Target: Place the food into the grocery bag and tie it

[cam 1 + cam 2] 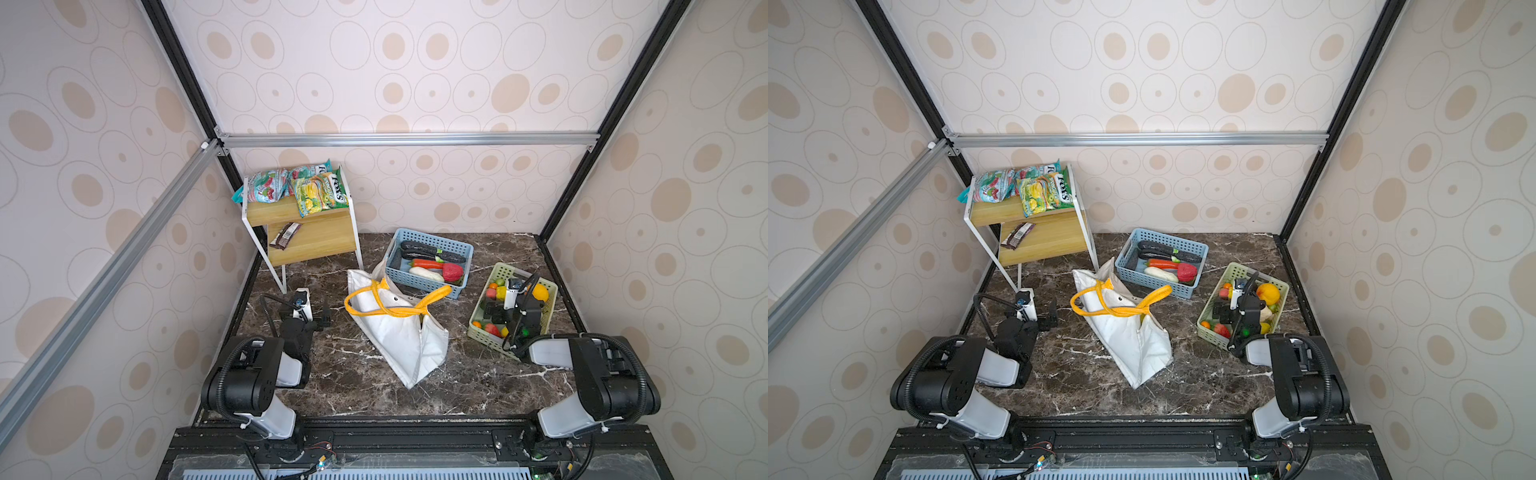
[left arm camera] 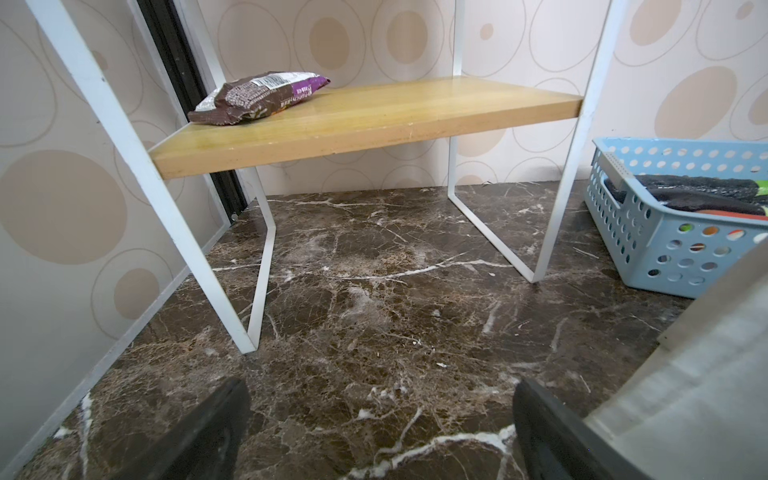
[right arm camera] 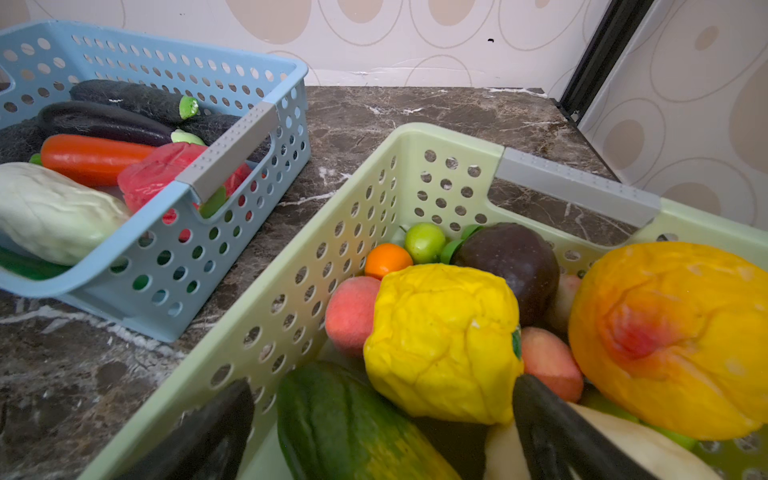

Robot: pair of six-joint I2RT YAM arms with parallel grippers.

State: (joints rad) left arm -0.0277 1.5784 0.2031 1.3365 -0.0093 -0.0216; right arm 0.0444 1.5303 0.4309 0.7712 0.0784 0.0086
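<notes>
Right gripper [image 3: 380,395]: jaws open, empty, above green basket [image 3: 291,291]; yellow fruit [image 3: 440,340] directly ahead, frame centre. Left gripper [image 2: 382,395]: jaws open, farther away.

Limp white grocery bag [image 1: 395,336] mid-table — food [image 3: 440,345] in baskets [image 3: 332,232]

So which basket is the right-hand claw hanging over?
The green basket of fruit; the open right gripper hovers over it. The blue basket, with long vegetables, sits beside it.
</notes>
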